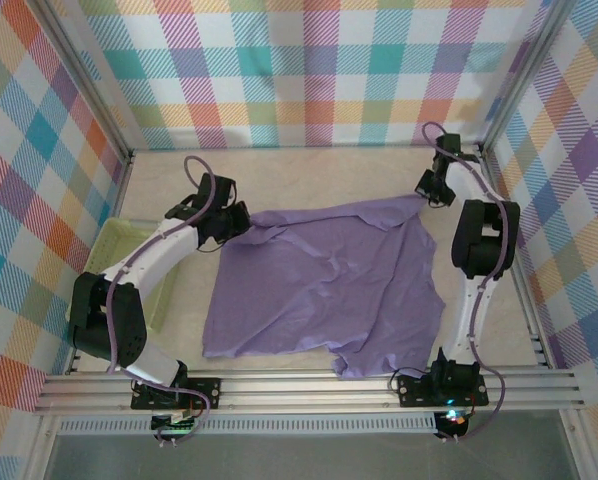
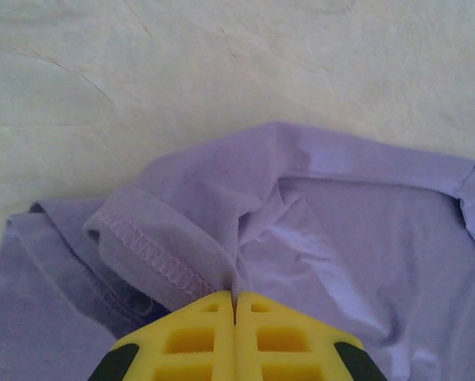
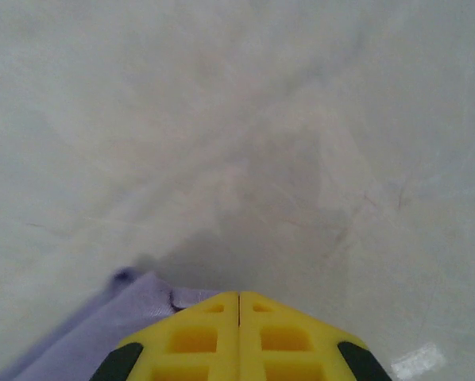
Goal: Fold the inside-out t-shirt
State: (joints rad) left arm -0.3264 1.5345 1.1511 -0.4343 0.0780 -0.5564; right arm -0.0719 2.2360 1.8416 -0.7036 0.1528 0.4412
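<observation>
I see the lavender-purple wrinkly fabric t-shirt point(image 1: 319, 290) spread mostly flat mid-table on the pale beige table point(image 1: 309, 170), near hem rumpled by the arm bases. Left gripper point(image 1: 241, 222) sits at the shirt's far-left corner. On its wrist view the left gripper point(image 2: 234, 298) is clenched, with a stitched hem fold point(image 2: 154, 254) pinched at the tips. Right gripper point(image 1: 429, 192) is at the far-right corner, clenched too point(image 3: 238, 295), shirt edge point(image 3: 102, 333) caught under its tips. Light green plastic tray point(image 1: 129, 250) left of the shirt, under my left arm.
</observation>
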